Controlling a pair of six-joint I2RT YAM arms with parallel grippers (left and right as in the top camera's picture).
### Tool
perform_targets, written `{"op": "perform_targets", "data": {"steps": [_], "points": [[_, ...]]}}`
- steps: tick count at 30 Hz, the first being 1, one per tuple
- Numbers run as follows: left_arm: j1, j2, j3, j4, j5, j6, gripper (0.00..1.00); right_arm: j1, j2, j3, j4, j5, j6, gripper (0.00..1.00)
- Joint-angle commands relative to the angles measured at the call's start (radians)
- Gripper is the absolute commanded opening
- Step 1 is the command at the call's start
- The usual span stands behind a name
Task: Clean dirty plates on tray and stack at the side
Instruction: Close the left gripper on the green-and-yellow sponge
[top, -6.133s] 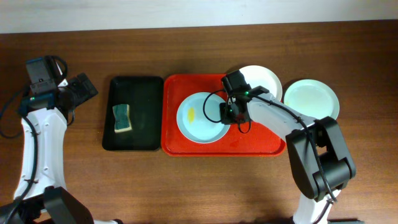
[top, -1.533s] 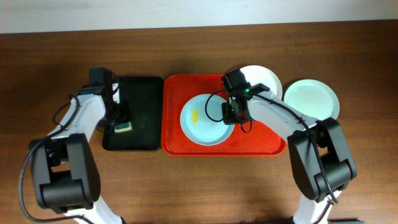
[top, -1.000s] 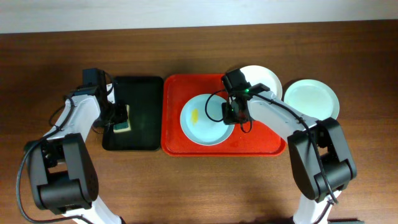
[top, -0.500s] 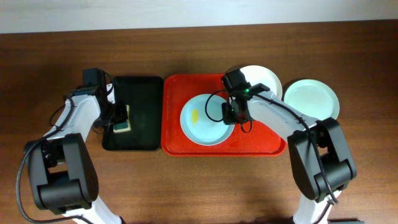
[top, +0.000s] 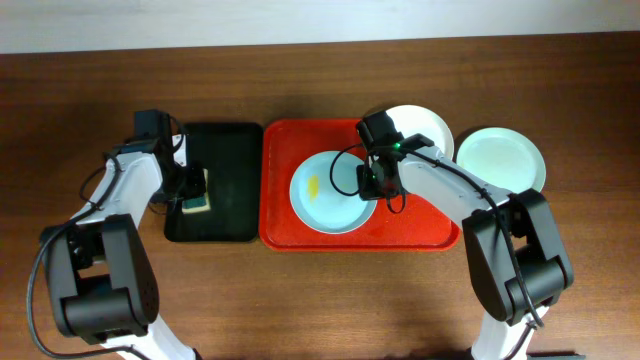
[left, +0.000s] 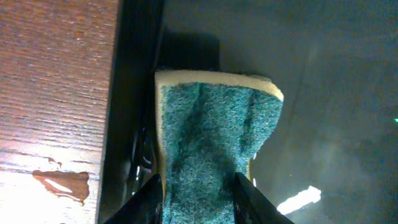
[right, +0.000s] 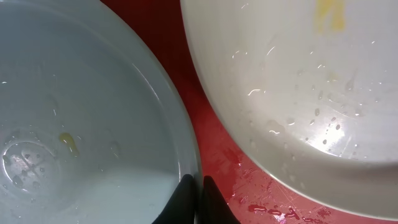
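Progress early: two pale plates (top: 500, 160) aside; your left claw (left: 199, 190) grips sponge (left: 214, 130); right claw (right: 194, 186) pinches smeared blue plate (top: 325, 200) rim on tray (top: 275, 180); wiping, stacking not yet done.

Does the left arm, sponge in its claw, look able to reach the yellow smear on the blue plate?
Probably yes. The smear lies on the blue plate's left half, nearest the left claw and its sponge; the right claw pinches only the right rim, so nothing stands between.
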Motion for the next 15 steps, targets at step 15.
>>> {"op": "perform_targets", "data": {"steps": [15], "points": [[-0.039, 0.012, -0.009, 0.018, -0.086, 0.021, 0.36, -0.005, -0.025, 0.009, -0.004, 0.029, -0.003, 0.05]]}}
